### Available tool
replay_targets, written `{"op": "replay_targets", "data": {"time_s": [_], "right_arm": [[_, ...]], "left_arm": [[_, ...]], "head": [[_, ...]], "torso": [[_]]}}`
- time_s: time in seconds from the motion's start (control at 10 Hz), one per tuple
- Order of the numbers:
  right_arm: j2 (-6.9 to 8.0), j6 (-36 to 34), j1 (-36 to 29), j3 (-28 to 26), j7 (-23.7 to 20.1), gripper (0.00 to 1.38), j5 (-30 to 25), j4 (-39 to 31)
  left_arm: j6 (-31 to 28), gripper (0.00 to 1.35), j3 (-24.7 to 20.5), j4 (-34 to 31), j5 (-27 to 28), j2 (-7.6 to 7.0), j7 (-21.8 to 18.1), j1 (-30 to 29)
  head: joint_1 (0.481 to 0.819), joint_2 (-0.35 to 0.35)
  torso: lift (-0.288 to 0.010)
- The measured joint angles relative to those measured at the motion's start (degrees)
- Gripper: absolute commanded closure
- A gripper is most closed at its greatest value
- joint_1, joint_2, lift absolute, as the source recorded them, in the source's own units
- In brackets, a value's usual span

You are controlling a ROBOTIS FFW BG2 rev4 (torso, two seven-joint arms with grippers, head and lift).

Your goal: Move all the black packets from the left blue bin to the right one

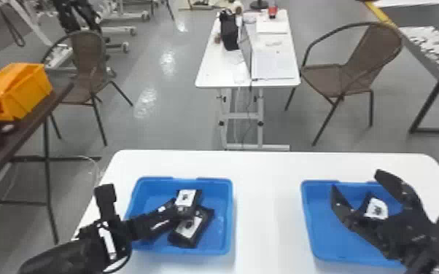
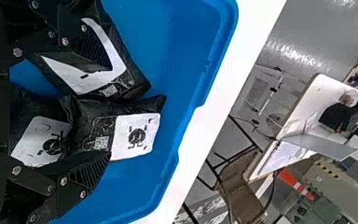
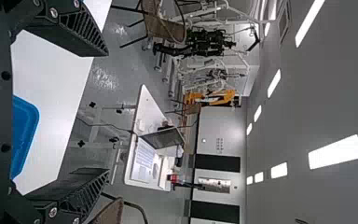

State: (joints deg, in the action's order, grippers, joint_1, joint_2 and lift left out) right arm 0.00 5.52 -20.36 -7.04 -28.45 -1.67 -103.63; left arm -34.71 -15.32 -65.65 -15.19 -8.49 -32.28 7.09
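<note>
We are recording a white table (image 1: 268, 218) bearing the left blue bin (image 1: 229, 218), with the right blue bin (image 1: 322, 237) sitting to its right. We are finding the right gripper (image 3: 107, 112) open and empty, well right of the left blue bin, and the left gripper (image 2: 110, 112) inside it with fingers parted, clamping nothing. We are counting at least three black packets (image 2: 137, 135) crowding there and one packet (image 1: 376, 208) in the right blue bin, and are cautioning that overlap could cause a double pinch and a drop.
</note>
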Motion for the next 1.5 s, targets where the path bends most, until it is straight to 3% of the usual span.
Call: {"op": "replay_targets", "data": {"time_s": [0.1, 0.2, 0.3, 0.7, 0.8, 1.0, 1.2, 1.5], "right_arm": [[0.0, -0.1, 0.1, 0.1, -0.1, 0.14, 0.3, 0.2], [0.0, -0.1, 0.2, 0.3, -0.1, 0.14, 0.8, 0.6], [0.0, -0.2, 0.3, 0.4, -0.1, 0.14, 1.2, 1.0], [0.0, -0.4, 0.7, 0.5, -0.1, 0.14, 2.9, 2.2], [0.0, -0.5, 0.8, 0.5, -0.1, 0.14, 3.2, 2.4], [0.0, -0.9, 0.6, 0.5, -0.1, 0.14, 3.7, 2.6], [0.0, -1.5, 0.6, 0.6, -0.1, 0.14, 4.2, 2.7], [0.0, -2.3, 0.8, 1.0, -0.2, 0.14, 5.2, 2.9]], "left_arm": [[-0.1, 0.44, 1.0, 1.8, 0.9, -0.37, -1.3, 1.6], [-0.7, 0.55, 1.4, 2.8, 2.0, -0.45, -1.8, 3.0], [-1.2, 0.79, 1.6, 4.4, 2.8, -0.48, -2.4, 4.4], [-2.6, 0.82, 1.8, 14.9, 6.5, -0.93, -4.8, 9.8], [-2.1, 1.29, 1.6, 15.4, 6.6, -1.02, -5.0, 10.0], [-0.1, 1.21, 1.3, 15.3, 6.8, -0.76, -4.5, 9.7], [3.3, 1.21, 1.2, 9.9, 4.8, 0.05, -6.3, 6.7], [0.2, 1.21, 1.4, -9.6, 3.3, 0.94, -10.1, -2.3]], "head": [[0.695, 0.098], [0.695, 0.095], [0.695, 0.093], [0.695, 0.087], [0.695, 0.089], [0.695, 0.093], [0.695, 0.082], [0.695, 0.068]], "torso": [[0.0], [0.0], [0.0], [0.0], [0.0], [0.0], [0.0], [0.0]]}}
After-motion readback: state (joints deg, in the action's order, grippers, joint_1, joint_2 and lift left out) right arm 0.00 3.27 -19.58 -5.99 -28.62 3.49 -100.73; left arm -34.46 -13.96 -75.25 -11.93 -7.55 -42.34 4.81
